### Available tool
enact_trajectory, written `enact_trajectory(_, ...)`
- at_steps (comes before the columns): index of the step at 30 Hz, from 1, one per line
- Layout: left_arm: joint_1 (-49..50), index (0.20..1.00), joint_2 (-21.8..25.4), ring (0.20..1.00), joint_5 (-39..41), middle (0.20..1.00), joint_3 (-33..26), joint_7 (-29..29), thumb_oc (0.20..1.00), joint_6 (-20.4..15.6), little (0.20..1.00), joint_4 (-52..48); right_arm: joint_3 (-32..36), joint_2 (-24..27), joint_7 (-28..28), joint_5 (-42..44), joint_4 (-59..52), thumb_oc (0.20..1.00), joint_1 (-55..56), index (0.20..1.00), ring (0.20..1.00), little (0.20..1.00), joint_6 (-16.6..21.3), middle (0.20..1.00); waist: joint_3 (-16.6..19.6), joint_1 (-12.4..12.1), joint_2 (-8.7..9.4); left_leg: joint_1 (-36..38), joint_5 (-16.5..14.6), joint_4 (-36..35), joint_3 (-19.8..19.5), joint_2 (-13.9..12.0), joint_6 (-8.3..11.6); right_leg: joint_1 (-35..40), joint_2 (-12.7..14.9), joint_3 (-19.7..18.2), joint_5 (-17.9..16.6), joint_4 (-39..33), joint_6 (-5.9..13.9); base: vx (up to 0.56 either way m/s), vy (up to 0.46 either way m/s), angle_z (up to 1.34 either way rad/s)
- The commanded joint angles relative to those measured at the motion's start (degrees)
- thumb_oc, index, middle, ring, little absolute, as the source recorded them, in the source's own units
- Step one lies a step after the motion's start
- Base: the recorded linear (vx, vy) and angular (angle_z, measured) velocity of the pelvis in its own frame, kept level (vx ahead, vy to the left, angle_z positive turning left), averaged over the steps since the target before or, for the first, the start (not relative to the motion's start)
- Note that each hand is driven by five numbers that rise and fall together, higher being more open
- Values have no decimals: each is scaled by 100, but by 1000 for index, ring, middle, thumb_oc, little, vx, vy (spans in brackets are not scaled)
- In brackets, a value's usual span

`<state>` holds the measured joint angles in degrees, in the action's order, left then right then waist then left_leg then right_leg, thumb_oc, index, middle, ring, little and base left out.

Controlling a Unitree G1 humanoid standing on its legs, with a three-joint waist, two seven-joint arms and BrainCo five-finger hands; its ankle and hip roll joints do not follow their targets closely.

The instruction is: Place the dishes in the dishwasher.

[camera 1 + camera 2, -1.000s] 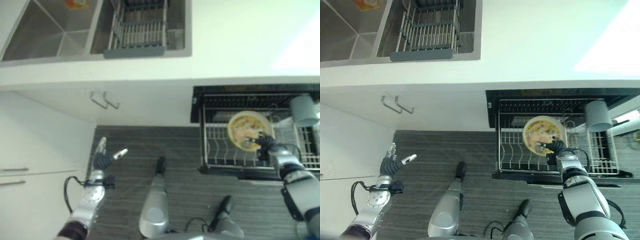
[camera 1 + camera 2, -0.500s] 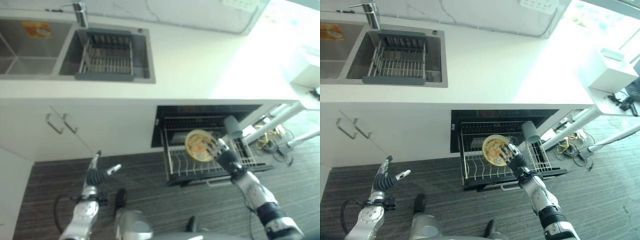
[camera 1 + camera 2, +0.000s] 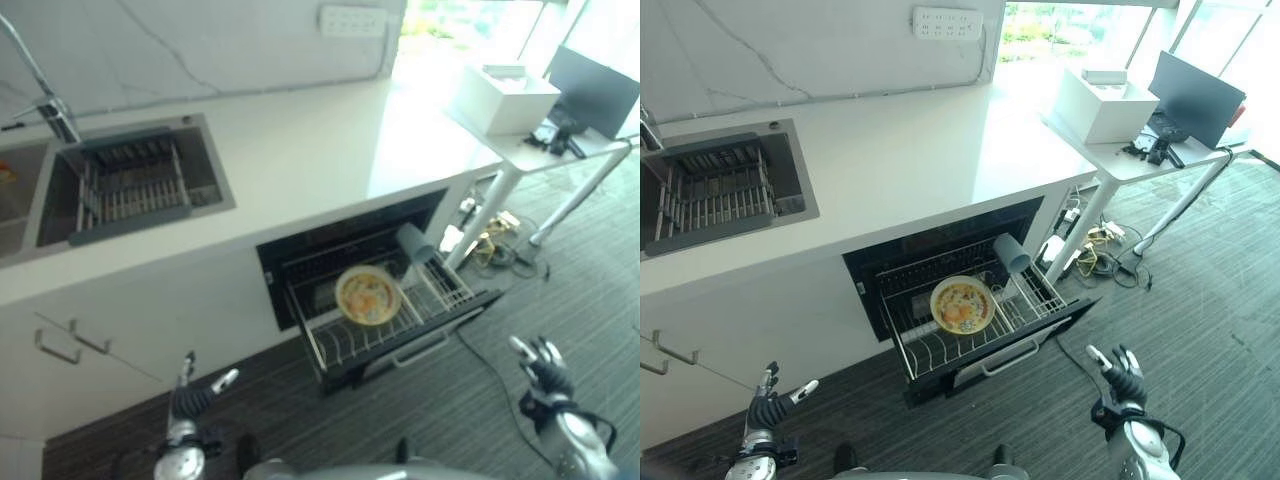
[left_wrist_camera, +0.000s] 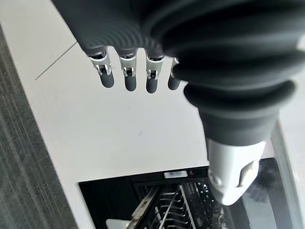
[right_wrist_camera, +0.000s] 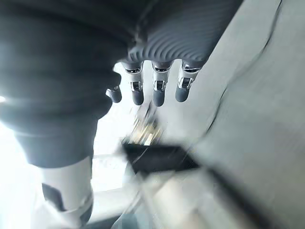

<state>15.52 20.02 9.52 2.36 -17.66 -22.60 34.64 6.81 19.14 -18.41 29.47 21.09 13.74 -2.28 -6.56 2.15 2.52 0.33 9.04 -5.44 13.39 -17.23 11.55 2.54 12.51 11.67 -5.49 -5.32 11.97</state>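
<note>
Plate (image 3: 962,304) in rack (image 3: 940,350); right hand (image 3: 1122,375) well apart

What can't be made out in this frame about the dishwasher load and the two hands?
- Plate in the dishwasher rack: too small in the eye views to tell whether it sits between tines or leans on them.
- Grey cup: its seating is hidden by the rack wires.
- Rack's back part: dark under the counter.
- Sink basket: contents too small to tell.
- Right wrist view: blurred beyond the right hand.
- Left hand: open, holds nothing.
</note>
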Motion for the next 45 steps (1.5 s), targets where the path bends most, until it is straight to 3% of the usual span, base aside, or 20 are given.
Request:
enact_trajectory(1, -442, 1000, 262, 1000, -105, 1000, -105, -54, 1000, -267, 1000, -41, 187, -158, -708, -14, -148, 1000, -732, 1000, 1000, 1000, 374, 1000, -393, -119, 78, 432, -568, 44, 86, 13, -243, 117, 280, 386, -141, 32, 221, 65, 43, 1)
enact_trajectory(11, -641, 1000, 318, 1000, -183, 1000, 581, -53, 1000, -138, 1000, 305, -339, -332, -718, 1429, 2039, 1000, -1580, 1000, 1000, 1000, 275, 1000, -308, -481, -252, 455, -616, 44, -275, 208, -183, 278, 482, 648, -97, 32, 201, 100, 11, 7)
enact_trajectory(20, -572, 1000, 172, 1000, -3, 1000, 1001, -272, 1000, -238, 1000, 753, -165, 310, -384, 1891, 3657, 1000, -2617, 1000, 1000, 1000, -23, 1000, -352, -887, -798, 203, -617, 44, -828, 593, -232, 322, 826, 836, -94, 32, 220, 70, 82, 29)
enact_trajectory(25, -360, 1000, -163, 1000, -17, 1000, 1221, -236, 1000, -462, 1000, 964, -159, 1217, 27, 1065, 4282, 1000, -3192, 1000, 1000, 1000, -342, 1000, -419, -1052, -1335, 62, -587, 44, -960, 934, -238, 309, 1158, 960, -148, 57, 249, 45, 257, 20)
enact_trajectory(29, -188, 1000, -338, 1000, 1, 1000, 1409, -210, 1000, -506, 1000, 997, -234, 1729, 258, 564, 4632, 1000, -3530, 1000, 1000, 1000, -300, 1000, -468, -1130, -1662, 8, -569, 44, -1009, 1139, -244, 290, 1380, 1019, -197, 83, 266, 56, 232, 5)
enact_trajectory(37, 131, 1000, -563, 1000, 13, 1000, 1559, -201, 1000, -565, 1000, 1090, -363, 2671, 676, -195, 4732, 1000, -4308, 1000, 1000, 1000, -173, 1000, -694, -1281, -2178, -178, -450, 44, -1061, 1418, -219, 184, 1764, 1070, -295, 186, 292, 57, 193, 10)
enact_trajectory(45, 445, 1000, -553, 1000, 2, 1000, 1479, -55, 1000, -679, 1000, 1390, -741, 3514, 1233, -885, 4592, 1000, -5374, 1000, 1000, 1000, -184, 1000, -824, -1493, -2450, -374, -293, 44, -1228, 1639, -215, 32, 1983, 990, -260, 393, 303, 111, 162, 11)
